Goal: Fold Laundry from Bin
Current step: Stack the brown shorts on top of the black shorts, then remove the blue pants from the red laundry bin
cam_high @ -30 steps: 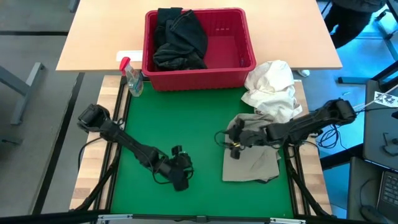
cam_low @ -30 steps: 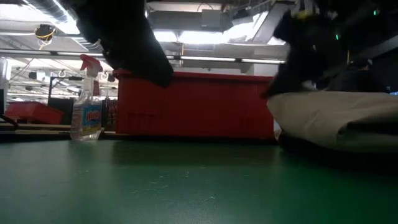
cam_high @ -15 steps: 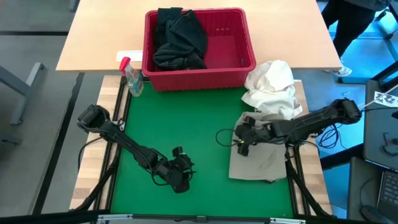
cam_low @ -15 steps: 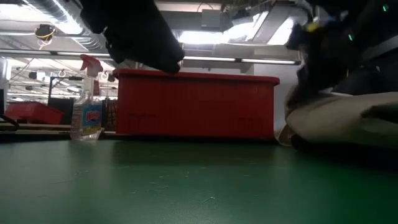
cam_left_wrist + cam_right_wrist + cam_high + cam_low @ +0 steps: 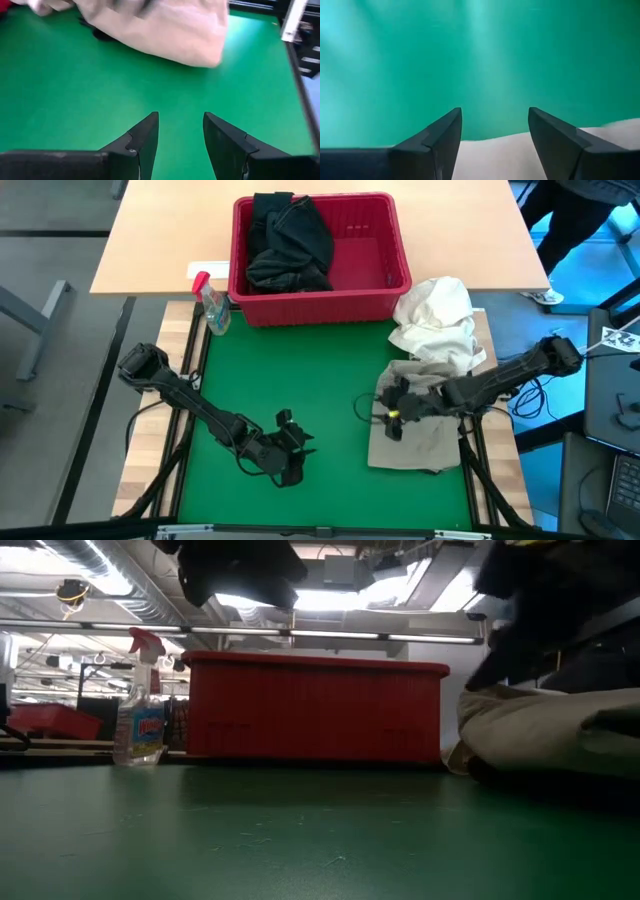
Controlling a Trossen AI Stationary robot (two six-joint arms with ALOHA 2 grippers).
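Observation:
The khaki garment (image 5: 420,442) lies folded flat on the green mat at the right; it also shows in the low view (image 5: 540,730) and the left wrist view (image 5: 170,27). My right gripper (image 5: 392,418) hovers open over the garment's left edge (image 5: 495,150) and touches nothing. My left gripper (image 5: 295,455) hangs open and empty over bare mat near the front; between its fingers (image 5: 181,135) only green shows. The red bin (image 5: 320,260) stands at the far side on its base, with dark laundry (image 5: 288,242) heaped in its left half.
A white cloth bundle (image 5: 438,320) lies just beyond the khaki garment, by the bin's right corner. A clear spray bottle (image 5: 212,305) with a red top stands left of the bin. Bare green mat (image 5: 290,370) stretches between the two arms.
My right gripper has gone toward the table's right edge and risen. The khaki garment has slid a little the same way and lies flat. My left gripper has risen and tipped more level, staying open.

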